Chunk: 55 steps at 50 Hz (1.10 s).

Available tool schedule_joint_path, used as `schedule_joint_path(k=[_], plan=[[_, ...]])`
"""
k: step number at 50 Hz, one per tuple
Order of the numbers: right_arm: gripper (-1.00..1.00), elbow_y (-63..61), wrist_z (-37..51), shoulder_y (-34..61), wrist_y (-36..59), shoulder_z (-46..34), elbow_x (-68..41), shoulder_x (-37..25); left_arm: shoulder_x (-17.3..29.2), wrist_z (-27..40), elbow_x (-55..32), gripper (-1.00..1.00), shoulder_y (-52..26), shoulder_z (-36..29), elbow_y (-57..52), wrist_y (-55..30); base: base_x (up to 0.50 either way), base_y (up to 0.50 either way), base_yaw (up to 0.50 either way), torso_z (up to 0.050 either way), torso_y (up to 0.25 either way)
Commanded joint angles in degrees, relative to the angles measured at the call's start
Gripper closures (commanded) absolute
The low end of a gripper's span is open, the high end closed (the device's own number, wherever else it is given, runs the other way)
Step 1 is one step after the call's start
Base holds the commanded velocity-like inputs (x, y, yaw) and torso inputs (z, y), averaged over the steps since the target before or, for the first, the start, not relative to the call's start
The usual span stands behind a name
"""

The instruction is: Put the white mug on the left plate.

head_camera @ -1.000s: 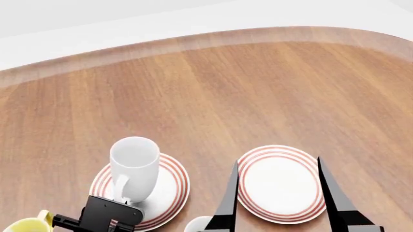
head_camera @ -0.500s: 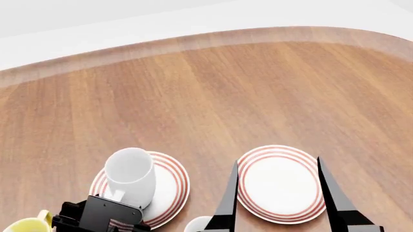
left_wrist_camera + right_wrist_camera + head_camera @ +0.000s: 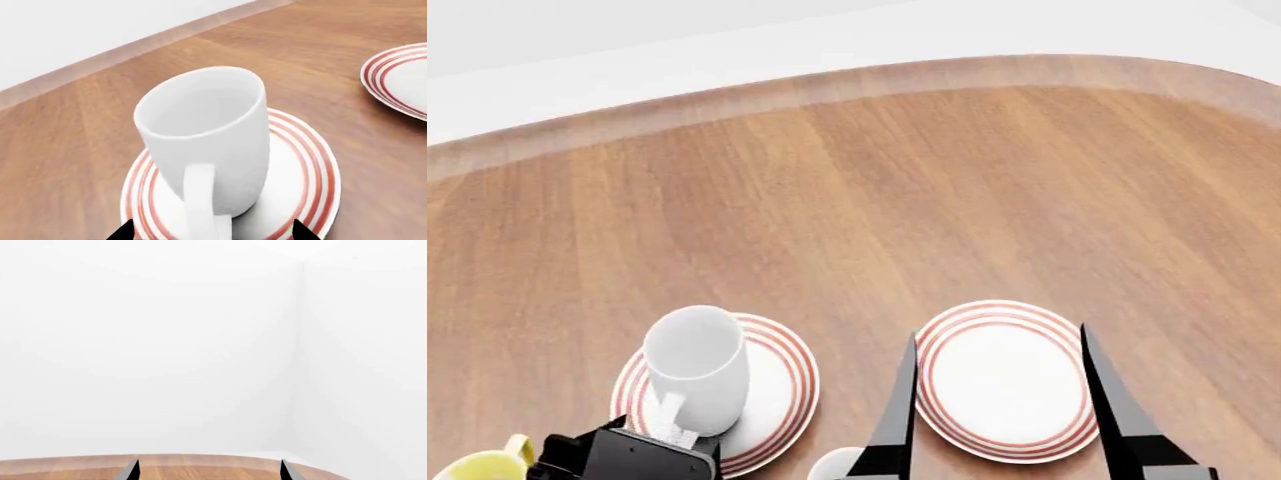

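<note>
The white mug (image 3: 697, 366) stands on the left plate (image 3: 785, 375), toward that plate's left side, its open mouth up and leaning slightly, its loop handle (image 3: 202, 200) turned toward the near edge. In the left wrist view the mug's base rests on the plate's white centre, inside the red rings. The left gripper (image 3: 212, 233) sits at the near edge of the plate, just behind the handle. Its two dark fingertips (image 3: 124, 233) show spread wide, one on each side of the handle and clear of it, so the mug is not pinched.

To the right lies the second plate (image 3: 1004, 380), near the left plate but apart from it, on the wooden table (image 3: 868, 190). The right gripper (image 3: 998, 400) hangs above this second plate with its long black fingers (image 3: 897, 420) parted, one over each side of the plate, holding nothing. The right wrist view shows only the finger tips, a strip of table edge and blank white wall.

At the near left corner of the head view the rim and handle of a yellow mug (image 3: 487, 463) show. Between the plates at the near edge a small white rim (image 3: 834, 464) is partly cut off; what it is cannot be told.
</note>
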<state>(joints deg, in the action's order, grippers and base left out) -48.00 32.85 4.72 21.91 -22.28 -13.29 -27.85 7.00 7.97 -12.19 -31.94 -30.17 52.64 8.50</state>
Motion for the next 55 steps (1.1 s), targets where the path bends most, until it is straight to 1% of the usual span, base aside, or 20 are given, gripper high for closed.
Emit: schedule_joint_path(k=[1, 12, 15, 18, 20, 22, 23, 28, 33, 34, 35, 40, 46, 55], plan=[[-1.00, -0.4, -1.1, 0.1, 0.0, 0.9, 0.7, 0.9, 5.5, 0.3, -1.8, -1.00, 9.9, 0.9, -26.2, -10.0, 0.00, 0.00, 0.00, 0.000, 0.000], [-1.00, -0.8, -0.8, 0.0, 0.1, 0.9, 0.7, 0.7, 11.3, 2.0, -7.1, -1.00, 16.7, 2.9, -48.3, -17.5, 0.00, 0.00, 0.00, 0.000, 0.000], [-1.00, -1.0, -0.7, 0.0, 0.2, 0.9, 0.7, 0.6, 12.6, 2.8, -8.3, -1.00, 18.5, 3.8, -53.1, -17.9, 0.00, 0.00, 0.00, 0.000, 0.000], [-1.00, -1.0, -0.7, 0.0, 0.1, 0.8, 0.7, 0.6, 13.6, 3.5, -9.2, -1.00, 19.2, 4.6, -56.9, -18.6, 0.00, 0.00, 0.00, 0.000, 0.000], [-1.00, -1.1, -0.7, -0.1, 0.1, 1.0, 0.6, 0.5, 14.8, 4.5, -10.7, -1.00, 20.0, 5.6, -61.5, -20.3, 0.00, 0.00, 0.00, 0.000, 0.000], [-1.00, -1.1, -0.6, -0.2, 0.1, 1.2, 0.5, 0.4, 15.4, 4.3, -12.6, -1.00, 20.4, 6.4, -63.8, -21.1, 0.00, 0.00, 0.00, 0.000, 0.000], [-1.00, -1.1, -0.6, -0.2, 0.0, 1.3, 0.5, 0.4, 15.7, 4.7, -12.1, -1.00, 20.5, 6.4, -64.5, -21.1, 0.00, 0.00, 0.00, 0.000, 0.000], [-1.00, -1.3, -0.4, -0.5, -0.1, 1.4, 0.5, 0.2, 17.5, 7.7, -15.0, -1.00, 20.5, 9.5, -72.6, -23.8, 0.00, 0.00, 0.00, 0.000, 0.000], [-1.00, -1.3, -0.2, -0.7, -0.1, 1.8, 0.5, -0.1, 18.5, 9.4, -15.9, -1.00, 20.8, 10.9, -76.4, -24.8, 0.00, 0.00, 0.00, 0.000, 0.000], [-1.00, -1.4, -0.1, -0.7, 0.0, 1.8, 0.5, -0.1, 18.0, 8.8, -14.7, -1.00, 21.6, 10.9, -74.7, -22.0, 0.00, 0.00, 0.00, 0.000, 0.000], [-1.00, -1.3, -0.1, -0.8, -0.1, 1.9, 0.5, -0.2, 19.2, 10.6, -15.3, -1.00, 20.9, 11.5, -78.3, -24.9, 0.00, 0.00, 0.00, 0.000, 0.000], [-1.00, -1.2, 0.0, -1.0, -0.4, 2.0, 0.5, -0.3, 21.0, 12.8, -17.4, -1.00, 20.7, 14.4, -83.7, -26.9, 0.00, 0.00, 0.00, 0.000, 0.000], [-1.00, -1.4, 0.2, -0.9, -0.1, 2.0, 0.4, -0.4, 22.3, 15.2, -20.4, -1.00, 20.5, 16.9, -88.1, -29.6, 0.00, 0.00, 0.00, 0.000, 0.000], [-1.00, -1.9, 0.4, -0.9, 0.2, 2.3, 0.3, -0.7, 23.3, 16.5, -21.7, -1.00, 20.5, 17.9, -90.9, -30.9, 0.00, 0.00, 0.00, 0.000, 0.000]])
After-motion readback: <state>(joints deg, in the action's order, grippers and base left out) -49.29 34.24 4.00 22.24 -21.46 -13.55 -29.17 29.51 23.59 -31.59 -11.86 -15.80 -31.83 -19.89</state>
